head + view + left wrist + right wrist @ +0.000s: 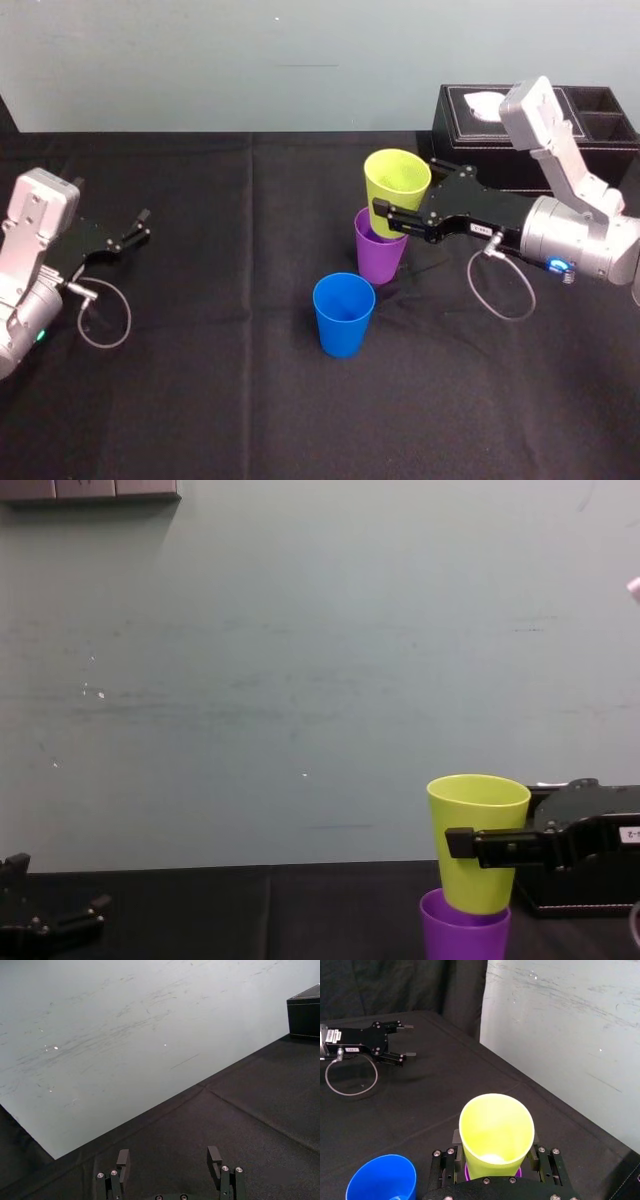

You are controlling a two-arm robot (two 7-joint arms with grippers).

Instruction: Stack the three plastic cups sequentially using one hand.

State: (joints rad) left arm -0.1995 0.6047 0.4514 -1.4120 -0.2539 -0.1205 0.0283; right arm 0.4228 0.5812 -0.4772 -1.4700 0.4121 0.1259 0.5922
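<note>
Head view, asks the first observer: where does the right tool [392, 214] sit?

Right of centre in the frame, answers the second. Its arm comes in from the right edge, and its slim fingers are clenched on the yellow-green cup [397, 182], one on each side of the cup's wall below the rim.

And that cup, asks the first, where is it?

Upright, says the second, with its base just inside the mouth of the purple cup [379, 258] and most of its body standing above that rim. The chest view shows the same at the lower right of its frame: yellow-green above, purple beneath, a black finger crossing the upper cup's side.

What of the blue cup [343, 314]?

It stands alone on the desk [200, 400], mouth up. In the head view it is below and a little left of the purple one, near it but apart.

Does the left tool [138, 226] do anything?

It sits at the left edge of the head view, well apart from the cups, replies the second. Its fingers stand spread apart, released, as the left wrist view shows.

Anything behind?

A black tissue box [462, 140] at the upper right of the head view, behind the right arm, at the back of the desk by the pale wall [250, 60].
</note>
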